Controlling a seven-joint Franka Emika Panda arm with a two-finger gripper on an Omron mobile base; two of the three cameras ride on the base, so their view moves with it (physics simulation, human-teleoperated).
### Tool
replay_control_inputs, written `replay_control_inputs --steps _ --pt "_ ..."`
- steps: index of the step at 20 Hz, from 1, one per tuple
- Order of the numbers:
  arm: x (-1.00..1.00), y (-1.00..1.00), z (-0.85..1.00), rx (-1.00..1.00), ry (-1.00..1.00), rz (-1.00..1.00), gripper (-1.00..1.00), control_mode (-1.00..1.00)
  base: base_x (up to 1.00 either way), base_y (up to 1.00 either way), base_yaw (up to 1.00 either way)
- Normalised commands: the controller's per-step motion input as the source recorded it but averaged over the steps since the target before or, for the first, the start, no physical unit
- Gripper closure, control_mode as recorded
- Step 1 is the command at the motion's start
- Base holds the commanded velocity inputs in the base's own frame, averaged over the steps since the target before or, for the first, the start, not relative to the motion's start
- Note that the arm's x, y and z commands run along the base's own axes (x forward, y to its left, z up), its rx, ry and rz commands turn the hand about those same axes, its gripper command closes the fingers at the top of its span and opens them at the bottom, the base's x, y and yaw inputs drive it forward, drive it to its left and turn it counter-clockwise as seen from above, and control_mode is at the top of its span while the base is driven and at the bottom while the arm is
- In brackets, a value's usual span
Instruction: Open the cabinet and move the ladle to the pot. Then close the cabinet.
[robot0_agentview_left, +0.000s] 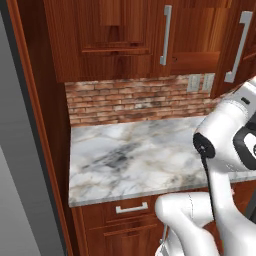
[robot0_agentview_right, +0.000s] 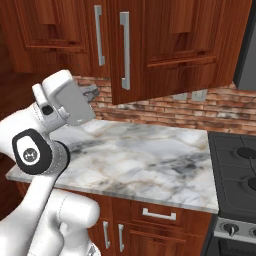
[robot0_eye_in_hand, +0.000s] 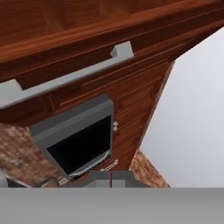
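Above the marble counter, hovering with gripper pressed together and holding nothing, just below the cabinet. Standing slightly ajar on the right door, handle still awaiting a proper pull. Leaving ladle transfer and closing undone.

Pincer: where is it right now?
In the right base view the pincer sits at the left, raised over the marble counter, in front of the brick backsplash, just below and left of the cabinet door's bar handle.

Glossy white arm (rounded segments), dark joint caps, black cable.
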Motion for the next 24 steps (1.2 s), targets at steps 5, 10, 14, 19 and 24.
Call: replay_control_inputs --steps 5,10,14,19,24 --pt "0.00 1.00 0.02 -0.07 -0.07 -0.06 1.00 -1.00 0.00 0.00 0.00" --pt "0.00 0.81 0.10 -0.03 0.00 -0.01 1.00 -1.00 0.00 0.00 0.00" --pt "0.00 0.39 0.10 0.02 -0.03 0.00 1.00 -1.00 0.00 0.00 0.00" --pt "0.19 0.03 0.03 0.25 -0.08 0.02 1.00 -1.00 0.00 0.00 0.00" --pt "0.22 0.00 0.00 0.41 -0.23 0.06 1.00 -1.00 0.00 0.00 0.00"
